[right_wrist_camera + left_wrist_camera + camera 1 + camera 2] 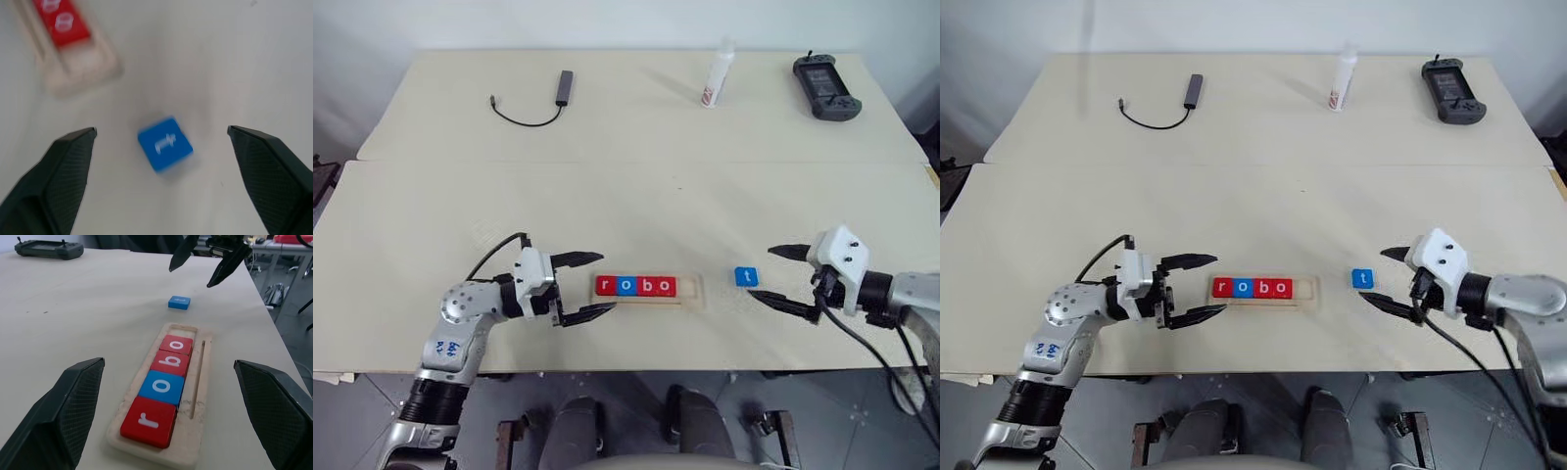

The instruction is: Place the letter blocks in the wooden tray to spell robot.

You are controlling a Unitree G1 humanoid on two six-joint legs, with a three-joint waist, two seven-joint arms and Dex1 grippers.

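The wooden tray lies near the table's front edge and holds letter blocks spelling "robo": red r, blue o, red b, red o. Its right-hand end slot is bare. A blue "t" block lies flat on the table just right of the tray. My right gripper is open, a little to the right of the "t" block, with nothing between its fingers. At the tray's left end my left gripper is also open and holds nothing.
At the far side of the table lie a black cable with an adapter, a white bottle and a black handheld controller. A seam runs across the table between the two boards.
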